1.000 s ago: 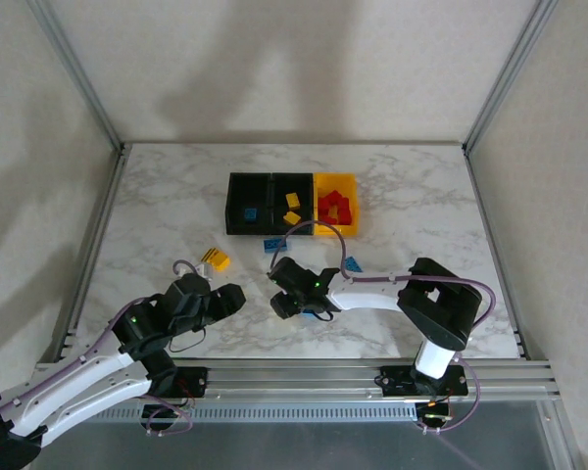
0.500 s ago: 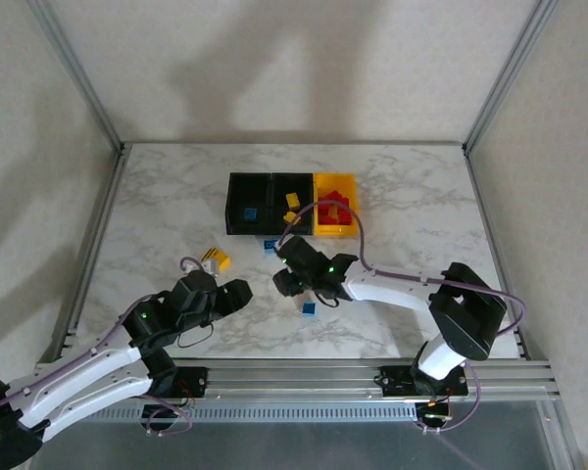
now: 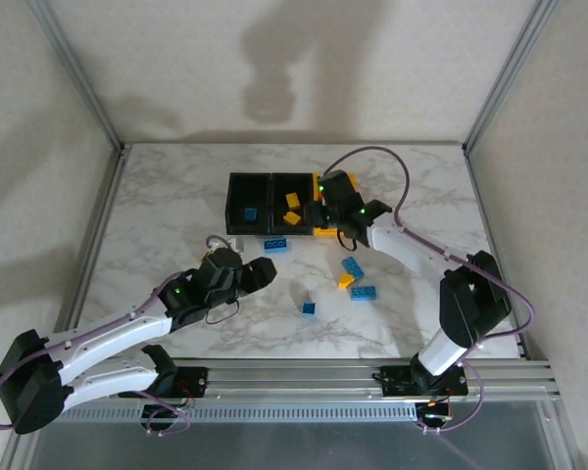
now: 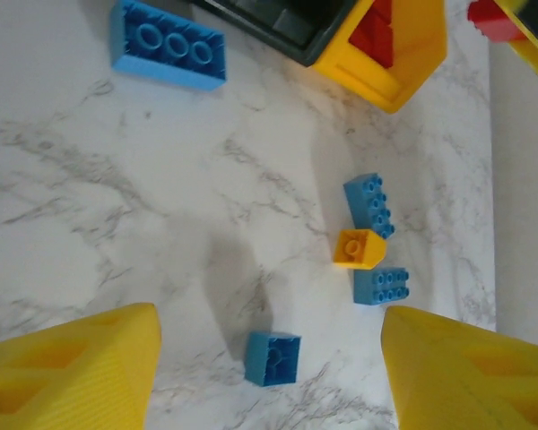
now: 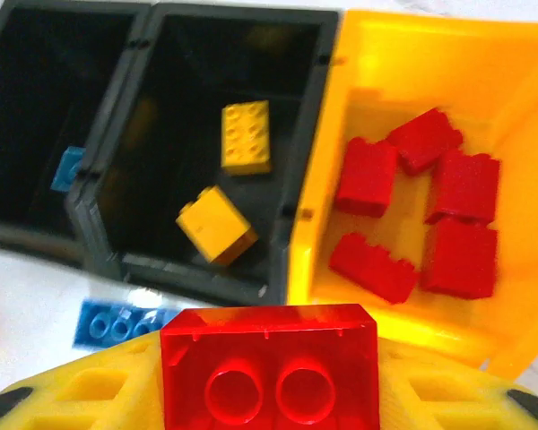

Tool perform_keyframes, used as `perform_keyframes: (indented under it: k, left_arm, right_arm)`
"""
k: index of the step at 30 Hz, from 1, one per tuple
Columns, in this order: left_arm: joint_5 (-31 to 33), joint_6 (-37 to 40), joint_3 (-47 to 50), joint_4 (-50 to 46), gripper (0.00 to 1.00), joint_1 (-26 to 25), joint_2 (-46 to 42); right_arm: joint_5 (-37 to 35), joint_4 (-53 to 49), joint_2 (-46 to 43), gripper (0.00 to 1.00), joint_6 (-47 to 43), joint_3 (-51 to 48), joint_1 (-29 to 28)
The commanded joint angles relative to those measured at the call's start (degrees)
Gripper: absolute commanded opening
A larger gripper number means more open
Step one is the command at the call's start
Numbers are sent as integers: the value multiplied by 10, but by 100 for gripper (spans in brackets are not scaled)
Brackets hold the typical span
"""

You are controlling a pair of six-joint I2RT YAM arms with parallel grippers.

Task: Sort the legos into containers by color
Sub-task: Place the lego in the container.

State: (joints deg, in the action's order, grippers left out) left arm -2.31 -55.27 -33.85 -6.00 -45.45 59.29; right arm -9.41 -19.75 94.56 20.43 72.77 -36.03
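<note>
Within the yellow-orange bin [image 5: 430, 54] lie red bricks [image 5: 457, 255].

table top [image 3: 176, 206]: white stone-look sheet with grey veins, smooth, faint sheen.
black bins [image 5: 242, 27]: moulded plastic, semi-gloss.
yellow bin [image 5: 412, 45]: like plastic, brighter gloss.
red brick [image 5: 269, 363] at the right fingers [image 5: 81, 394]: hard plastic, opaque, glossy.
red bricks [image 5: 457, 260] in the yellow bin: opaque plastic, satin.
blue bricks [image 4: 166, 45] on the table: smooth plastic, soft shine.
left fingers [image 4: 72, 367]: yellow plastic, finely ribbed, matt.
rails [image 3: 304, 377]: bare brushed metal.
arm shells [image 3: 108, 328]: white plastic, glossy.
walls [image 3: 274, 59]: pale, matt, lightly grained.
</note>
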Motion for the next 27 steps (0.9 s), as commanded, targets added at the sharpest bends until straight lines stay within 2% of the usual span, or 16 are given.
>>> perform_keyframes:
  k: [1,9,19,23,27]
  left_arm:
    - [4,20,-26,36,66,0,24]
    - [-5,21,-31,45,66,0,47]
    - [-10,30,-27,62,66,0,42]
    - [-9,40,-39,53,66,0,53]
    - [-11,41,-42,51,66,1,60]
  right_arm:
    - [-1,-36,48,48,16,42,27]
    - [7,-71,166,48,36,174,78]
    - [-4,-105,284,49,50,301,101]
    - [-4,-113,309,52,52,325,105]
    - [-11,-121,318,62,56,337,105]
